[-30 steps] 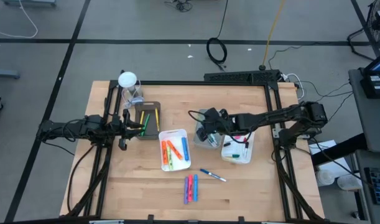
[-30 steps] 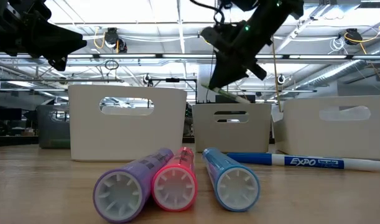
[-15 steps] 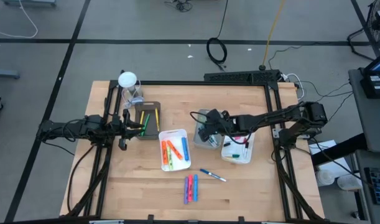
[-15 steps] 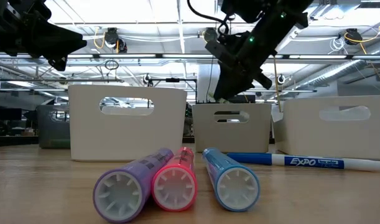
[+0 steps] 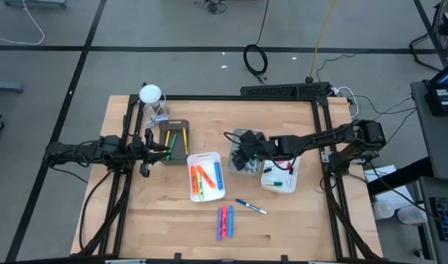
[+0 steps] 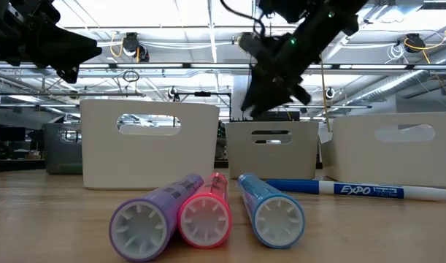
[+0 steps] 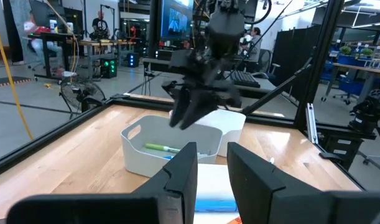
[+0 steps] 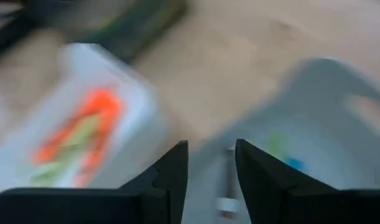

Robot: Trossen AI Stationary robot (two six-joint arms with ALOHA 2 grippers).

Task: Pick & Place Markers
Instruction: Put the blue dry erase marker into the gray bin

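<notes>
My right gripper (image 5: 240,155) (image 7: 186,115) hangs open over the grey tray (image 5: 247,173) (image 7: 152,165), fingers slanting down, nothing between them (image 8: 208,168). A green marker (image 7: 162,148) lies inside that tray. Three loose markers, purple (image 6: 153,215), pink (image 6: 206,212) and blue (image 6: 274,212), lie side by side on the table near its front edge (image 5: 224,221). A blue-and-white marker (image 5: 251,207) (image 6: 354,190) lies just behind them. My left gripper (image 5: 152,150) (image 7: 211,165) waits at the table's left, open and level.
A white tray (image 5: 206,192) in the middle holds orange, green and blue markers. A brown tray (image 5: 181,141) by my left gripper holds green and yellow ones. Another white tray (image 5: 291,185) stands right of the grey one. A clear cup (image 5: 156,111) stands at the far left.
My right gripper has opened above the grey tray and let go of the green marker it held. The marker is gone from between its fingers and lies in the tray.
</notes>
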